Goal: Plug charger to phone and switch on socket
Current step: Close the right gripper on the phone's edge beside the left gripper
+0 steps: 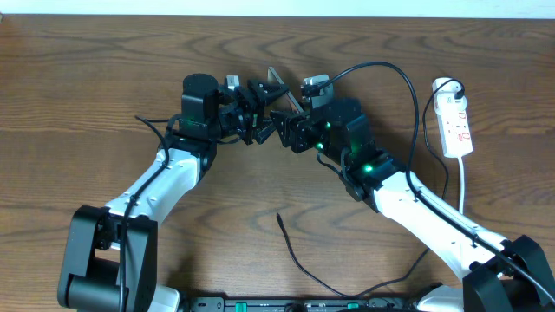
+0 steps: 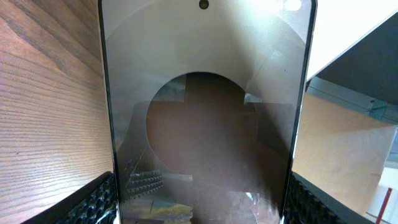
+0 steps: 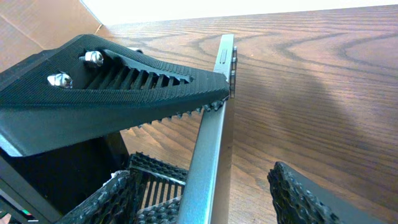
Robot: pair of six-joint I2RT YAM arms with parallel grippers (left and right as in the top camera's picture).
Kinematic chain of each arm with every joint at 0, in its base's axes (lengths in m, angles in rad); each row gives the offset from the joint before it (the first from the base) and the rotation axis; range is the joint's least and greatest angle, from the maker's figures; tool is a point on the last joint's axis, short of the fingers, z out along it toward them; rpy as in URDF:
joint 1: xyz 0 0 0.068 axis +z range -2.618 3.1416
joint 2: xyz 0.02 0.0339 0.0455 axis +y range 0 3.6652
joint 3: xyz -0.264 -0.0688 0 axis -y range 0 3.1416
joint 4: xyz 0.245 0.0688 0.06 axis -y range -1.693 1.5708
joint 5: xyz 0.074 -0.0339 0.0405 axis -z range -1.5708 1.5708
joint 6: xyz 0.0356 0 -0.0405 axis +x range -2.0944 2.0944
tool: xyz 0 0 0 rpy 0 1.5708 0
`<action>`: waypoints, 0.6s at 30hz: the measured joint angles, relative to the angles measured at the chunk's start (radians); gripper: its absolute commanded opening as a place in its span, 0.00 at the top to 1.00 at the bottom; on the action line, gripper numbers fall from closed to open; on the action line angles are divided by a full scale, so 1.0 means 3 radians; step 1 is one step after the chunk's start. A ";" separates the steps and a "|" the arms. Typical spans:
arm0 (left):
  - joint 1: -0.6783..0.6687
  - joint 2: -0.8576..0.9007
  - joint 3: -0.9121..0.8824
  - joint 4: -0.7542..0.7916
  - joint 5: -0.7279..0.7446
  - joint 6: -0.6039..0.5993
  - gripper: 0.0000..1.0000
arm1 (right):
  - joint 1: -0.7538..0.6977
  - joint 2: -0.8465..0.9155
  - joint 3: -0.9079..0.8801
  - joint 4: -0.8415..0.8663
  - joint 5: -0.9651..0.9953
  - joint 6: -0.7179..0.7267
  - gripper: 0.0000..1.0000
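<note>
The phone (image 1: 282, 87) is lifted off the table and tilted on edge between the two arms. My left gripper (image 1: 260, 111) is shut on the phone (image 2: 205, 112) across its width, with both pads (image 2: 99, 202) against its side edges. My right gripper (image 3: 208, 196) is open around the phone's metal edge (image 3: 214, 143); the right pad (image 3: 298, 196) stands clear of it. The left gripper's finger (image 3: 112, 93) presses on that edge higher up. The charger (image 1: 295, 251) lies on the table near the front, its plug tip free. The socket (image 1: 456, 126) lies at the far right.
A black cable (image 1: 390, 74) arcs from the right wrist over the table toward the socket's side. The socket's white cord (image 1: 464, 186) runs toward the front beside the right arm. Bare wood shows at the left and the back.
</note>
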 measured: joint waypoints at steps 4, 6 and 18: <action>0.0000 0.0000 0.0000 -0.0001 0.0001 0.0000 0.93 | 0.0000 0.0000 0.0000 0.0000 0.0003 0.0009 0.37; 0.0000 0.0000 0.0000 -0.0001 0.0000 0.0000 0.93 | 0.0000 0.0000 0.0000 0.0000 0.0004 0.0019 0.42; 0.0000 0.0000 0.0000 -0.0001 0.0001 0.0000 0.92 | 0.0003 0.0000 0.0000 -0.0001 0.0014 0.0036 0.64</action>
